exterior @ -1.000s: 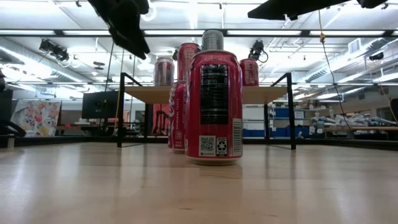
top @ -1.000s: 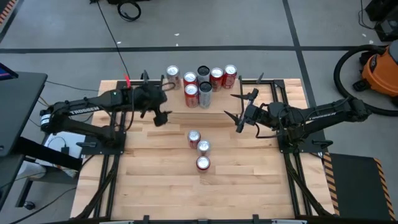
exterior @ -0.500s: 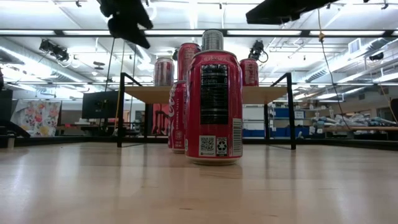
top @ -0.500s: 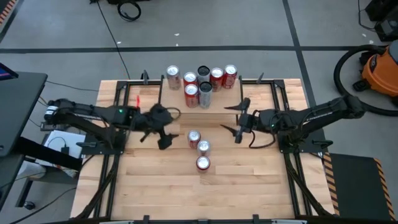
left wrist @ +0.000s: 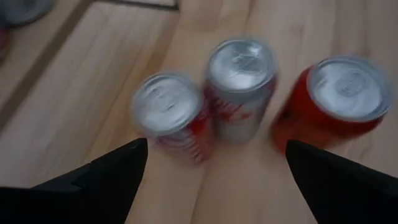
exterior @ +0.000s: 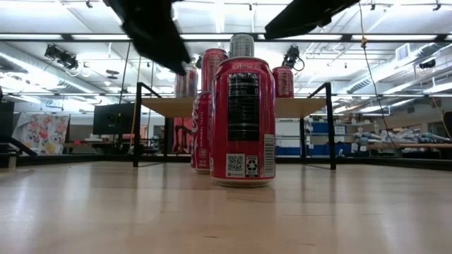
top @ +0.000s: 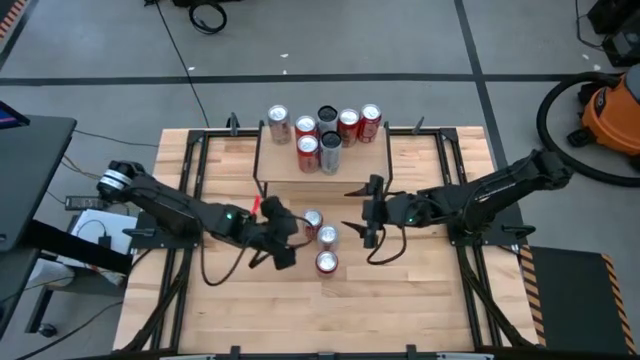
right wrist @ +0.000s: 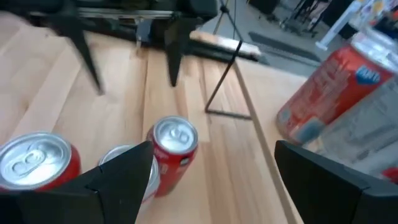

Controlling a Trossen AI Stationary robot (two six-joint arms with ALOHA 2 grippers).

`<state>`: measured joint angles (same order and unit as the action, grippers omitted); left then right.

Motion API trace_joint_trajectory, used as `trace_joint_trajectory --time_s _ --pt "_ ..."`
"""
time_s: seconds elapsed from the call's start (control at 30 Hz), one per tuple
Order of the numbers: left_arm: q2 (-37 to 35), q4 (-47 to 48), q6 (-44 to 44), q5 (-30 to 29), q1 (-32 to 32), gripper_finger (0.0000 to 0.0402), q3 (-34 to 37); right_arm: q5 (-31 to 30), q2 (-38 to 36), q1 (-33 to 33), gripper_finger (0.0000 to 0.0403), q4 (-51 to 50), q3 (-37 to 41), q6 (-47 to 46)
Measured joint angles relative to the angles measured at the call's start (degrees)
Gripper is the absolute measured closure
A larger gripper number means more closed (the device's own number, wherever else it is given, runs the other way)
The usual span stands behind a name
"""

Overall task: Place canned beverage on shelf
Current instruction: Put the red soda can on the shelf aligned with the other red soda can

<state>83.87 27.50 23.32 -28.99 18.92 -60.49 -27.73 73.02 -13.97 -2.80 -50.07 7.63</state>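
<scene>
Now both arms have dropped from the shelf (top: 320, 165) end toward 3 cans (top: 321, 240) mid-table. Left gripper (top: 278, 238) and right gripper (top: 368, 212) flank them, jaws wide, empty. 7 cans on shelf; next pick looks imminent.

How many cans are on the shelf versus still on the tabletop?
10 cans: 7 on the light wooden shelf, clustered along its far edge; 3 on the tabletop in a row between the grippers. None seem hidden.

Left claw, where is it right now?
High view: the left claw, open and empty, hangs just left of the three loose cans in mid-table, in front of the shelf.
</scene>
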Motion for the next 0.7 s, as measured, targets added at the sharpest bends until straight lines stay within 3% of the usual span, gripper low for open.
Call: trace_joint_trajectory --time_s 0.7 --pt "5.2 -3.5 -4.5 2.4 -6.2 0.0008 -0.1 -2.6 0.1 -2.9 0.0055 -4.2 -2.2 -1.1"
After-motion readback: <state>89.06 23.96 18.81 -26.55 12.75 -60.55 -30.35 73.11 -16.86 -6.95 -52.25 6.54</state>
